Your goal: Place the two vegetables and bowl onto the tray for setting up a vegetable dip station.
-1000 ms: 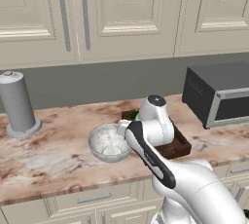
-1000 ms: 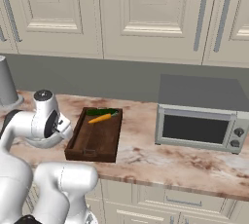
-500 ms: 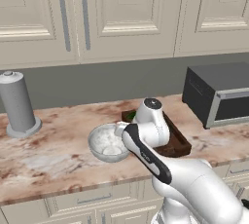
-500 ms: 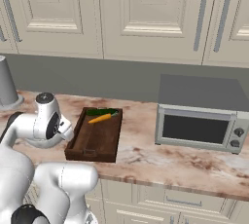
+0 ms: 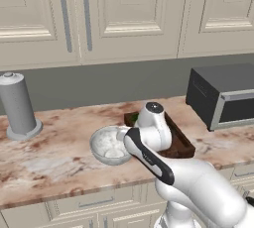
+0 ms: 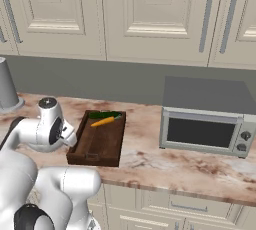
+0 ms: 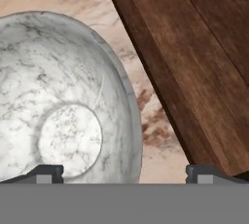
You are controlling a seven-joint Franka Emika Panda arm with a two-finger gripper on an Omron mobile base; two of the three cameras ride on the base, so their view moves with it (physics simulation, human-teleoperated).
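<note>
Here, tool (image 7: 124, 172) wide open, astride bowl (image 7: 63, 96) rim, tray (image 7: 194, 62) beside.

A: Lighting condition?
B: Even, diffuse and moderately bright; no glare. Soft shadow under the cabinets (image 5: 124, 19), upper frame.
A: Sharpness?
B: Rendered, slightly soft throughout. Hand view coarse; bowl (image 7: 63, 96) texture blurred at left.

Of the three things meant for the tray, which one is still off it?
The bowl, on the counter left of the tray; carrot and green vegetable already lie in it.
</note>
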